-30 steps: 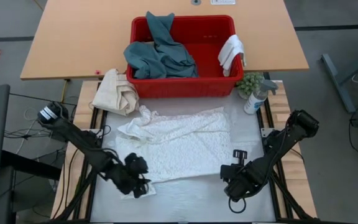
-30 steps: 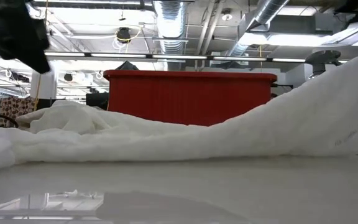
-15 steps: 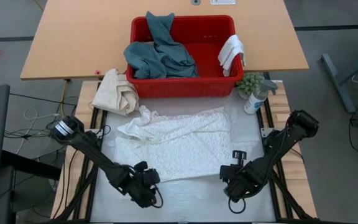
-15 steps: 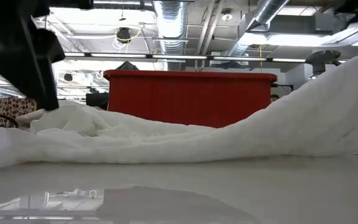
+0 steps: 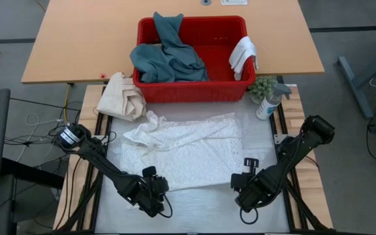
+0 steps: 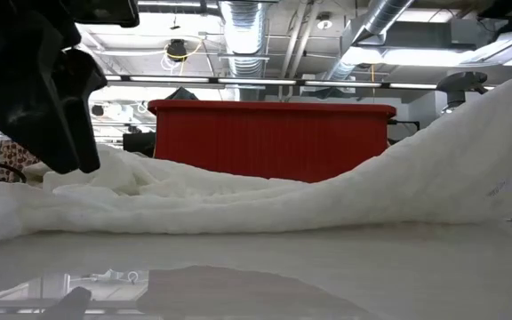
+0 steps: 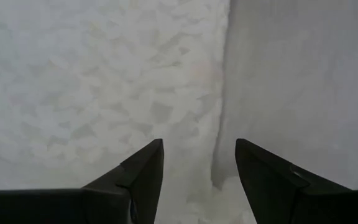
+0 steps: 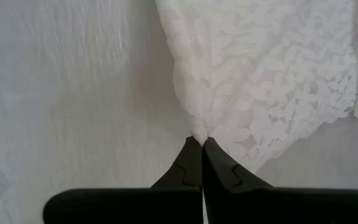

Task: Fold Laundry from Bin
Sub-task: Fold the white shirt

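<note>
The table (image 5: 194, 209) carries a white work surface in front and a wooden top behind, and across the join sits the red bin (image 5: 191, 88), with a large teal garment (image 5: 165, 55) heaped in its left half and spilling over the rim, and a small white cloth (image 5: 242, 53) draped on its right end. Just in front of the bin, spread on the white surface, lies the white textured towel (image 5: 188, 153), flat over most of its area but rumpled and bunched along its far left corner. A cream canvas bundle (image 5: 121, 94) rests off the bin's left front corner, and a spray bottle (image 5: 268, 102) with a small green plant (image 5: 261, 85) stands near its right front corner. The left claw (image 5: 150, 192) sits at the towel's near left corner with its jaws apart, the cloth edge lying just ahead of the gap and nothing held. The right claw (image 5: 248, 186) is at the near right corner, closed tight on a pinch of the towel's lacy edge, which lifts in a slope from there in the low view. The towel looks light, limp and thin, likely to sag and drag rather than hold shape, so it is best taken by two corners of one edge, pinched well in from the hem.
</note>
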